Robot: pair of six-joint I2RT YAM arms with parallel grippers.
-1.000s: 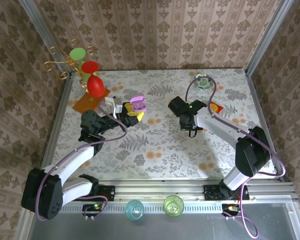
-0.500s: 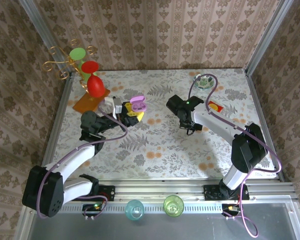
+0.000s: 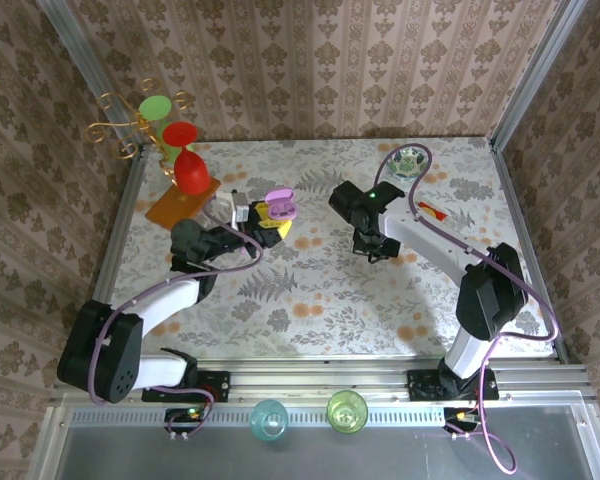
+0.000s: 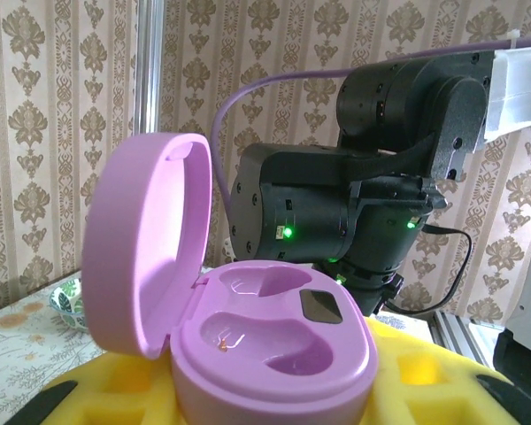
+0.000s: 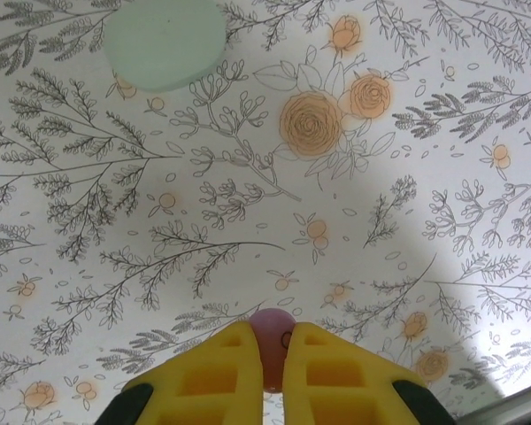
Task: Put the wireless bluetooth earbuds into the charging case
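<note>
The right end effector point(image 5: 268, 356) has its yellow fingers point(image 5: 219, 365) pressed almost together, pinching a small lilac earbud point(image 5: 273, 328) at their tips. The earbud pokes out just past the fingertips, over the flowered bench point(image 5: 354, 204). From above, this end effector point(image 3: 377, 252) sits near the middle of the bench, right of centre and pointing down.

The charging case point(image 4: 279, 350) is lilac and stands open, its lid point(image 4: 146, 257) tipped up on the left. Two moulded hollows show in its base, with a small dark square to the right of them and a tiny orange speck in the nearer hollow. The left end effector point(image 3: 270, 224) grips the case low on both sides. Its yellow pads point(image 4: 425, 381) flank the case, though how firmly they press is hard to judge from this angle. From above, the case point(image 3: 279, 204) lies in the far-left part of the bench, well apart from the earbud.

Behind the case, the left wrist view shows the black body of the right arm point(image 4: 336, 212) with small green lights.

A red glass point(image 3: 190, 170) hangs upside down on a gold rack point(image 3: 175, 208) at the far-left corner. A patterned bowl point(image 3: 410, 160) sits by the far edge. A pale green disc point(image 5: 164, 31) lies on the bench ahead of the right fingers. Two cups point(image 3: 347, 410) stand on the rail by the arm bases.
</note>
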